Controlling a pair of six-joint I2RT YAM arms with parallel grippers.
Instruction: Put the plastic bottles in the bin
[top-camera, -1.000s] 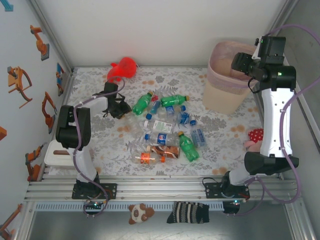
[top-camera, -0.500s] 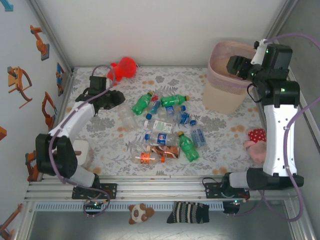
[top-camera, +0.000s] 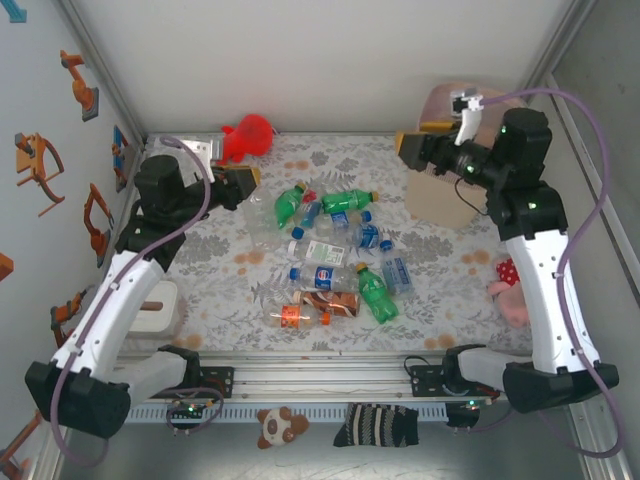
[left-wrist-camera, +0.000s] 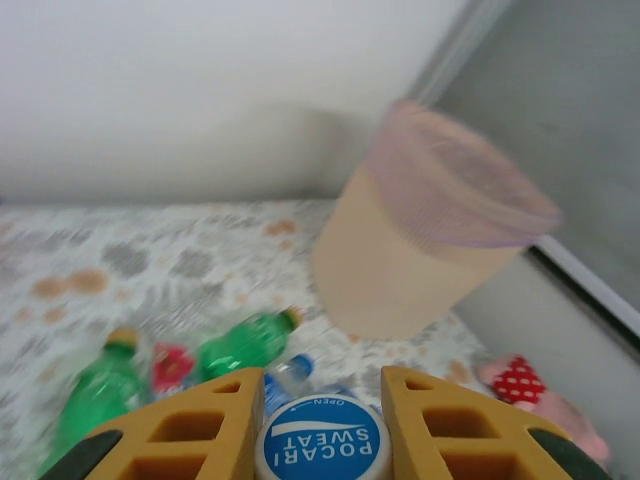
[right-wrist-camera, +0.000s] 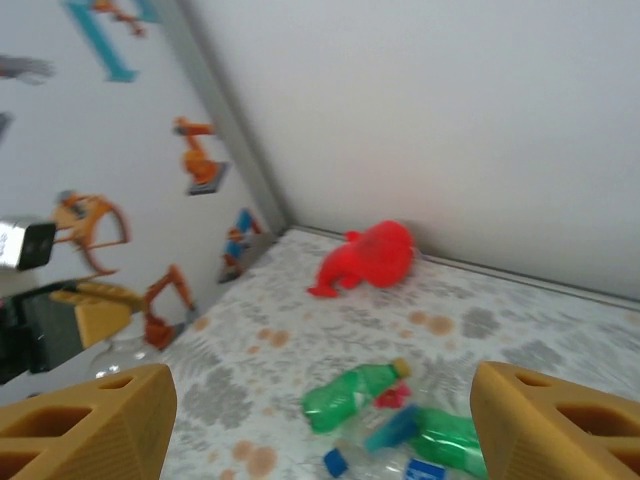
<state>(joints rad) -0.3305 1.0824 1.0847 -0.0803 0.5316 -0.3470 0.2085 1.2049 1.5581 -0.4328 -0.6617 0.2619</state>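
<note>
From above, the left tool (top-camera: 243, 180) hangs high over the far-left side of the desk (top-camera: 455, 275). The bin (top-camera: 430, 198) stands at the far right, so it lies straight across the desk from that tool. The right tool (top-camera: 418, 140) hangs just in front of the bin and is much the nearer of the two. Loose bottles (top-camera: 330, 262), green or clear crinkly plastic, lie heaped mid-desk between the arms

From the left wrist, yellow fingers (left-wrist-camera: 225, 420) grip the held bottle (left-wrist-camera: 320, 448). Its blue-and-white cap is seen end-on, so its long axis runs along the tool. The bin (left-wrist-camera: 420, 250) is ahead and to the right, tapered and beige with a pinkish rim

From the right wrist, the jaws stand wide apart with nothing between them. A soft red plush (right-wrist-camera: 370, 255) sits by the far wall
</note>
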